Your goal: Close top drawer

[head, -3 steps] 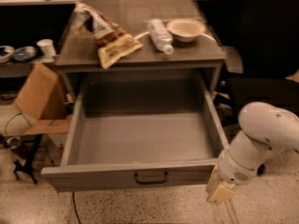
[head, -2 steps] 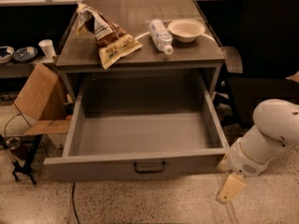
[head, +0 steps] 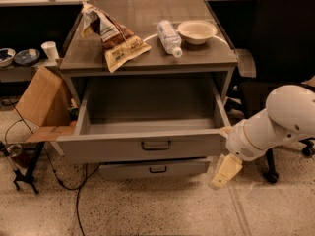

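Observation:
The top drawer (head: 147, 144) is a deep grey box with a small dark handle (head: 156, 145) centred on its front. It stands partly pulled out of the grey cabinet (head: 147, 63) and looks empty inside. Below it the middle drawer front (head: 156, 168) shows, with its own small handle. My gripper (head: 224, 173) hangs at the end of the white arm (head: 275, 122), just off the drawer's right front corner and slightly below its front panel.
On the cabinet top lie a snack bag (head: 110, 36), a water bottle (head: 169, 37) on its side and a pale bowl (head: 197, 31). A cardboard box (head: 42, 100) leans at the left. A black chair (head: 280, 43) stands at the right. Cables (head: 74, 191) trail over the floor.
The drawer front has moved back towards the cabinet, so less of the box shows and the middle drawer front is now in view. My gripper stayed by the right front corner.

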Controlling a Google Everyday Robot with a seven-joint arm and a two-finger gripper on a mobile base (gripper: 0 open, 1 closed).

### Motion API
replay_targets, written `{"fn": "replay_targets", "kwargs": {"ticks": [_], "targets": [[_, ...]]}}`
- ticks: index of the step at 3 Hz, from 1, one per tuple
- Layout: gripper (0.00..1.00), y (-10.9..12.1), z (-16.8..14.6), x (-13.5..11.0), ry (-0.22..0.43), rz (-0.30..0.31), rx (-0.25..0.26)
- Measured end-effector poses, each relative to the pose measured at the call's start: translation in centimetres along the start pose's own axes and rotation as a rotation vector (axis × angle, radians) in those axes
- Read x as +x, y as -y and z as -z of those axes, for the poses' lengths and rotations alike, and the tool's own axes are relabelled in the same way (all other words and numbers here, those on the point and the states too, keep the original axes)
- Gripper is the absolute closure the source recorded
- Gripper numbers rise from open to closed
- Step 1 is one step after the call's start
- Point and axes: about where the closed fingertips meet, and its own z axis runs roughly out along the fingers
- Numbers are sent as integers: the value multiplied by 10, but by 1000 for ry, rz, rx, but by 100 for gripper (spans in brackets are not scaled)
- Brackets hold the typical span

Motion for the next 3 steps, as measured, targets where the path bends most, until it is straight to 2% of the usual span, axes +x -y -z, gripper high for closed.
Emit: {"fn": "replay_targets", "kwargs": {"ticks": [1, 2, 3], "targets": [[19, -3, -13, -36, 97, 19, -1], [42, 5, -15, -39, 135, -14, 38], [66, 32, -20, -36, 134, -58, 87]]}}
